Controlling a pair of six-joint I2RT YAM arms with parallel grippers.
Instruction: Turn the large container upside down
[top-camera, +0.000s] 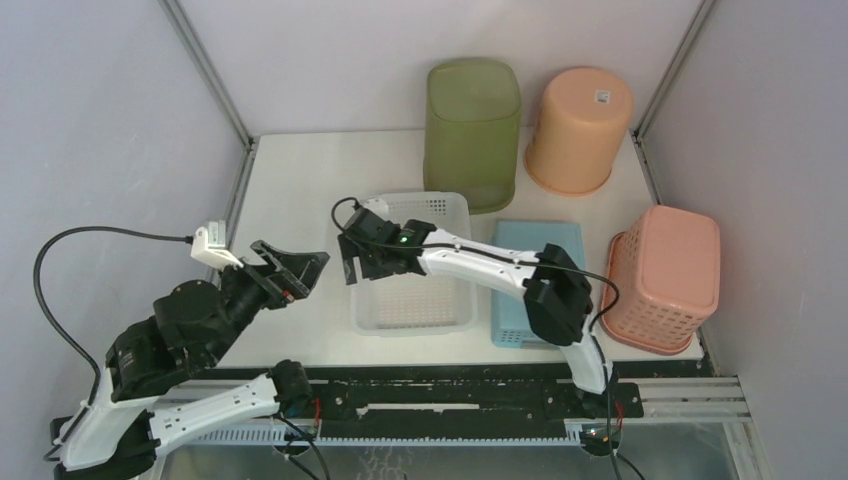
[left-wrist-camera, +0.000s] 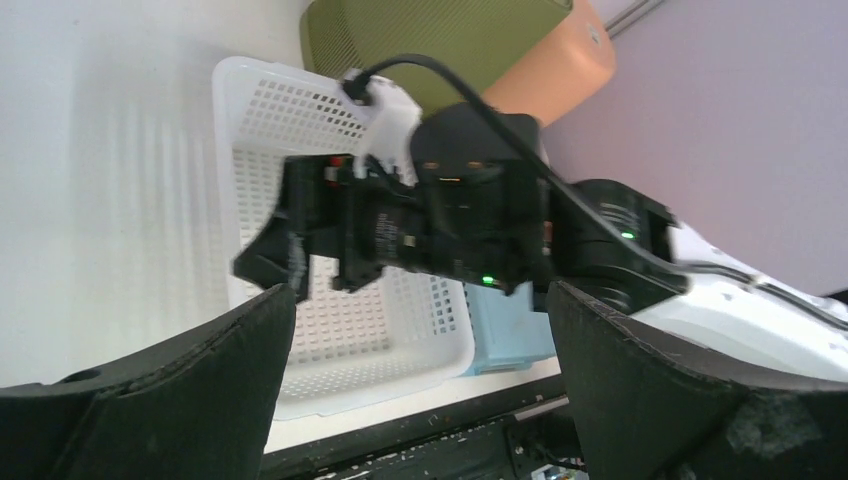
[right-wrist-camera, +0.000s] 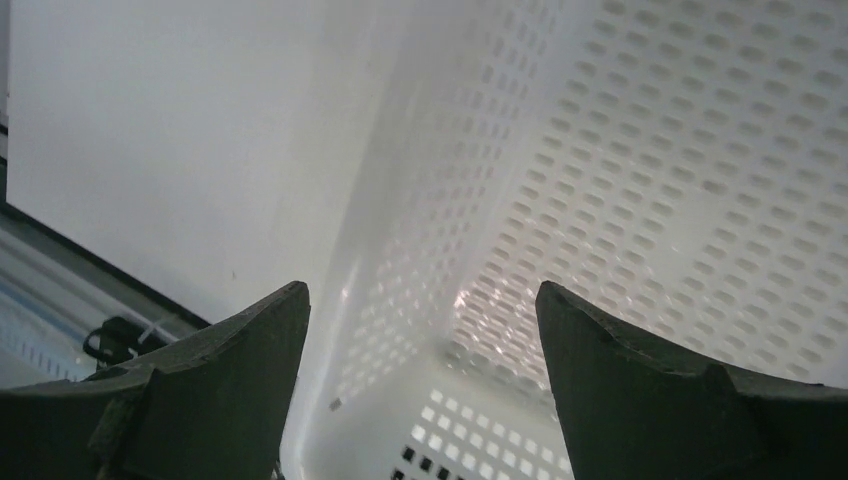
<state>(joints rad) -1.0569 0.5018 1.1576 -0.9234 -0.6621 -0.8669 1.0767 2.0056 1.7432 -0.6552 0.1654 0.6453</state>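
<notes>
Right claw spread astride white basket wall (left claw spread), blue tray alongside.

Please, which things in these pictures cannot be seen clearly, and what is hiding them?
Top view: the left rim of the white basket lies under the right gripper.
Top view: the right arm covers much of the blue tray.
Top view: the label on the orange bucket is too small to read.
Right wrist view: whether the fingers touch the basket wall is unclear.
</notes>
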